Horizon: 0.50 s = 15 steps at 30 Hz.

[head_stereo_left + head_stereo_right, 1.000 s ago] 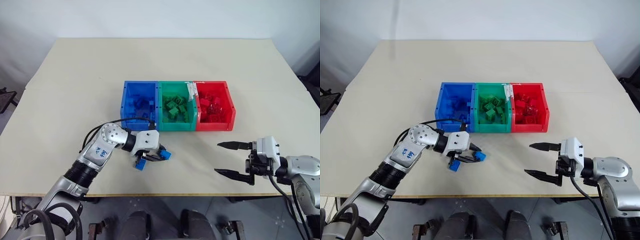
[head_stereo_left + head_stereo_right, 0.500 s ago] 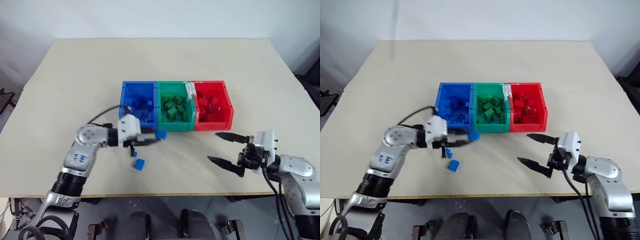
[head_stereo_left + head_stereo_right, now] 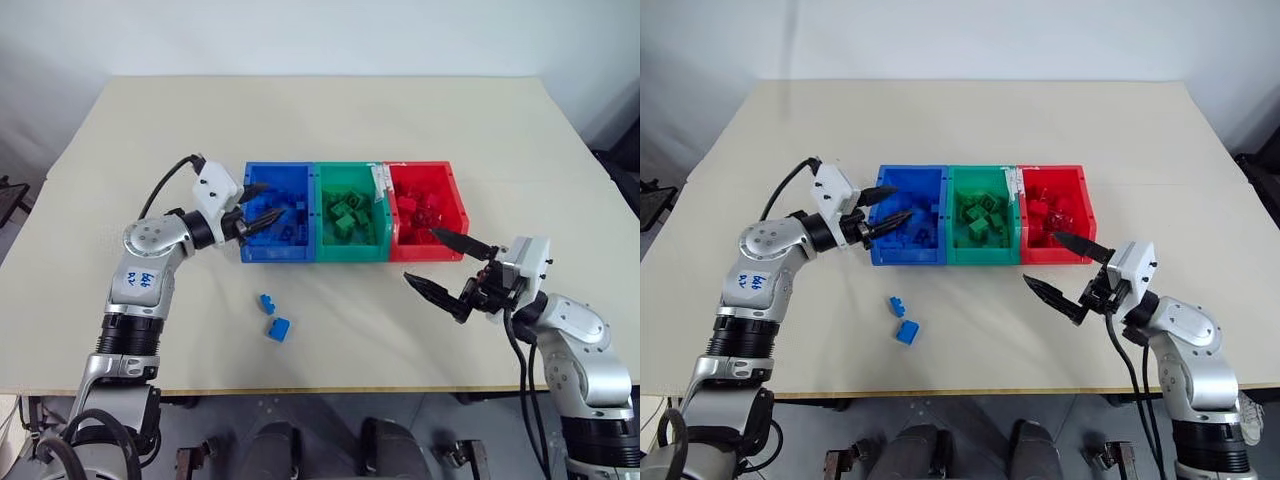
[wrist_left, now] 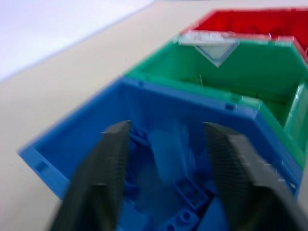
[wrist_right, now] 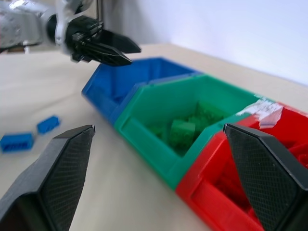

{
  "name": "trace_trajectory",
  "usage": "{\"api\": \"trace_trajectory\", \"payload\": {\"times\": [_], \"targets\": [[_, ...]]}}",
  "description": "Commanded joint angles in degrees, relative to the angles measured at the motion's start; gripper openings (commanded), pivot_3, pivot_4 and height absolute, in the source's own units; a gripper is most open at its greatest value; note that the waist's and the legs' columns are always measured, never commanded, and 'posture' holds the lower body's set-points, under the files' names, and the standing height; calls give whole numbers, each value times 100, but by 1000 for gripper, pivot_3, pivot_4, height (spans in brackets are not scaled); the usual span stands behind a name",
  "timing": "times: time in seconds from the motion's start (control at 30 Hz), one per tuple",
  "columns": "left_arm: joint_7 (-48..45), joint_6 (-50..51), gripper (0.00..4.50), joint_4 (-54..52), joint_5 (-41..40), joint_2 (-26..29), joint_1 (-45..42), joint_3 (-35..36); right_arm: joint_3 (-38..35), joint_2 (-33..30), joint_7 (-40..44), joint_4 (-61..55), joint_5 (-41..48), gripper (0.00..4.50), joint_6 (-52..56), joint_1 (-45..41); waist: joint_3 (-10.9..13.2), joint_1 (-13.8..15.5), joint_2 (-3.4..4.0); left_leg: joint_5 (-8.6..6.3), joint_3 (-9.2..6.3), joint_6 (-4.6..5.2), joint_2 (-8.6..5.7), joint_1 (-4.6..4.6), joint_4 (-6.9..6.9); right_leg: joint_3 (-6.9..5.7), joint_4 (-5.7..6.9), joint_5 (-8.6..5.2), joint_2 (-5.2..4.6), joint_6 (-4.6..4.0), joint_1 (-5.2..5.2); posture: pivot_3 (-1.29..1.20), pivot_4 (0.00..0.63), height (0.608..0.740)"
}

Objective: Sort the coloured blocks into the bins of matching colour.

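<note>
Beige table (image 3: 330,130) before a white wall; both pincers, left (image 3: 258,209) and right (image 3: 448,268), gape empty

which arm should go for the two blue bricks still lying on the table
Probably left. The two blue bricks lie in front of the blue bin, below the open left pincer. The open right pincer hovers before the red bin, farther off.
</note>
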Motion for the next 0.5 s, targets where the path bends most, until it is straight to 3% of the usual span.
{"api": "trace_trajectory", "payload": {"times": [0.03,0.1,0.27,0.4,0.5], "targets": [[-37,-20,3833,-153,-18,161,12,119,55,-218,322,2,39,4500,-61,-98,0,0,0,0,1,0,1,0,0,1,0,0,0,0,0,0,150,740],[-27,-38,4476,-332,-54,306,171,254,113,-301,482,71,80,4500,-8,-185,0,-8,0,0,2,0,1,1,1,1,0,0,0,0,0,0,150,740],[-465,-330,4476,-884,-409,849,958,786,270,-486,960,396,127,4500,63,-534,0,-48,0,0,2,-1,10,3,0,3,0,0,0,0,0,0,150,740],[-1578,-698,4476,-1110,-1069,1500,2351,1630,564,-591,1527,733,55,4500,61,-852,0,-144,0,-1,2,-2,12,7,-7,6,-3,-1,-4,-1,-1,0,150,740],[-1859,-1085,4476,-752,-1062,1868,3236,2273,834,-624,1941,987,-80,4500,-55,-1060,1,-156,0,-2,2,-3,13,6,-8,3,-9,-1,-4,-2,-1,0,150,740]]}}
